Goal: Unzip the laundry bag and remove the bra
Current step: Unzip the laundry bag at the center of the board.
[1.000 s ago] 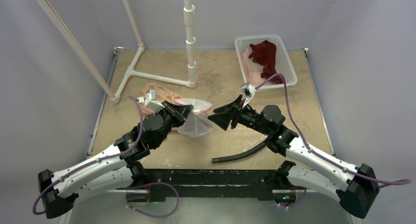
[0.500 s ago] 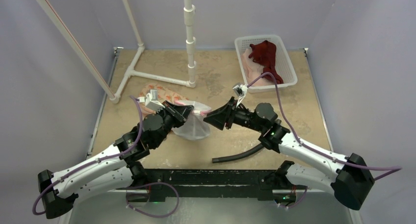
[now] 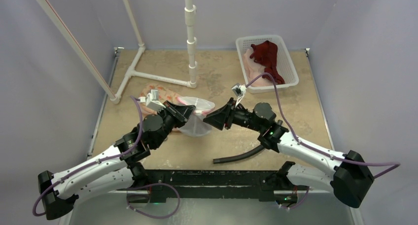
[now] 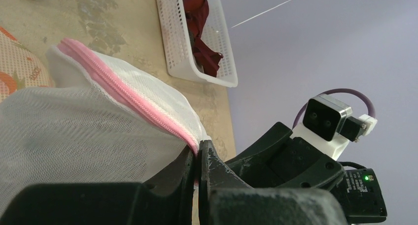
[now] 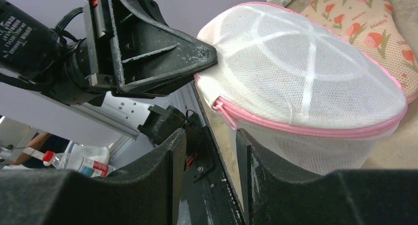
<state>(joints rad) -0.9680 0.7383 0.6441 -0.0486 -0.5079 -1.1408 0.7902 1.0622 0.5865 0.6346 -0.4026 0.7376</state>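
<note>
The white mesh laundry bag [image 3: 197, 125] with its pink zipper [image 5: 305, 130] hangs lifted off the table. My left gripper [image 3: 191, 112] is shut on the bag's edge at the zipper seam [image 4: 133, 94], and its tips [image 4: 198, 148] pinch pink tape. From the right, my right gripper [image 3: 208, 118] stands open right against the bag. Its fingertips [image 5: 209, 131] lie just under the zipper's end [image 5: 218, 106], with nothing between them. The zipper looks closed. The bra is hidden; I cannot make it out through the mesh.
A floral-patterned padded piece [image 3: 160, 93] lies on the table behind the bag. A white basket [image 3: 292, 67] with a dark red garment [image 3: 266, 55] stands at the back right. A white pipe stand [image 3: 190, 38] rises at the back. A black hose [image 3: 241, 156] lies in front.
My right gripper has moved left up to the bag, and its jaws have narrowed. The left gripper holds the bag as before.
</note>
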